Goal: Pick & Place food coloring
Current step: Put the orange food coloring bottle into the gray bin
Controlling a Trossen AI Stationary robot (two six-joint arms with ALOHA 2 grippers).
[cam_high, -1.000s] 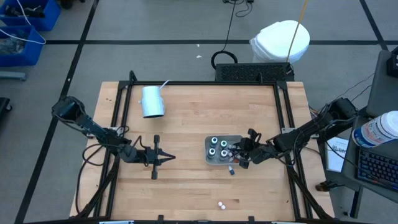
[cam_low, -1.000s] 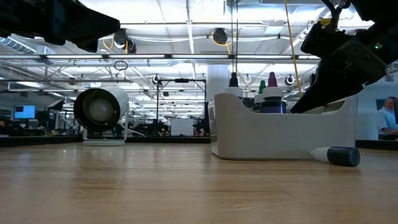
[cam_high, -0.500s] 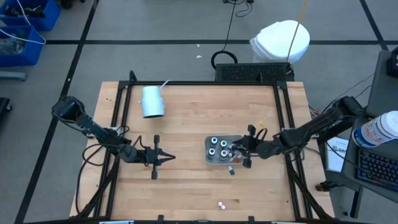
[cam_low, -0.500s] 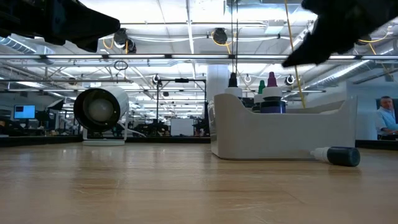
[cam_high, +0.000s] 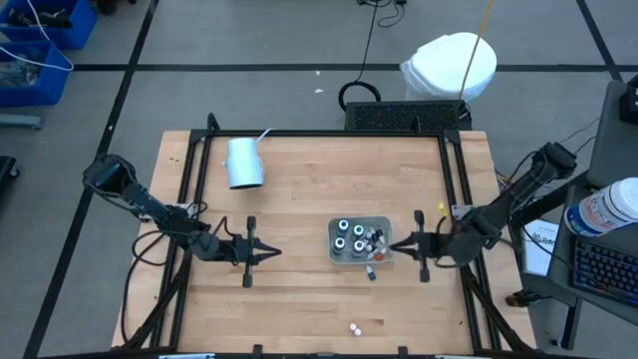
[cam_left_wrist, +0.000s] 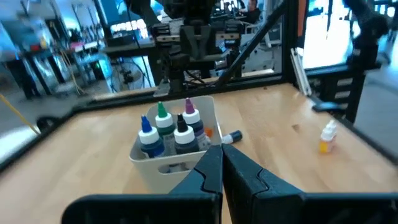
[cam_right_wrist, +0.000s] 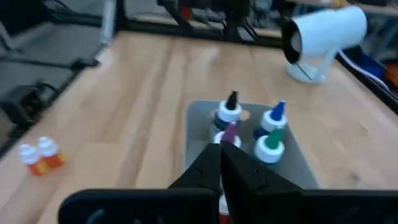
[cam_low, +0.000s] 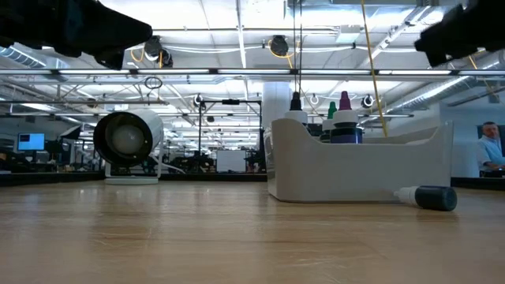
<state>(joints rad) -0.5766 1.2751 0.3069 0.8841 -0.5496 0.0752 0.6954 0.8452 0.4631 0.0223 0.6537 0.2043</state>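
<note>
A: Nearest the front table edge, two small white-capped orange bottles lie untouched, well apart from everything else. A dark bottle lies on its side on the wood, just beside the tray.

B: What changed? A second ago the right gripper stood half open over the tray's right end. Now it has pulled back to the right of the tray, fingers pressed together, nothing between them (the right wrist view shows them meeting in front of the tray).

A: So probably a drop-off just finished. Upright bottles stand in the tray: blue, green, purple and black tips.

B: Left gripper has not moved; closed and empty, hovering left of the tray. Farther back the pale blue lamp stands on its base.

A: Judgement: the fallen bottle and the orange pair are left to place.

B: Hard to make out: what exactly lies at the tray's right end. The low view's tray wall hides the bottle bodies, and it catches only a dark corner of the right arm.
</note>
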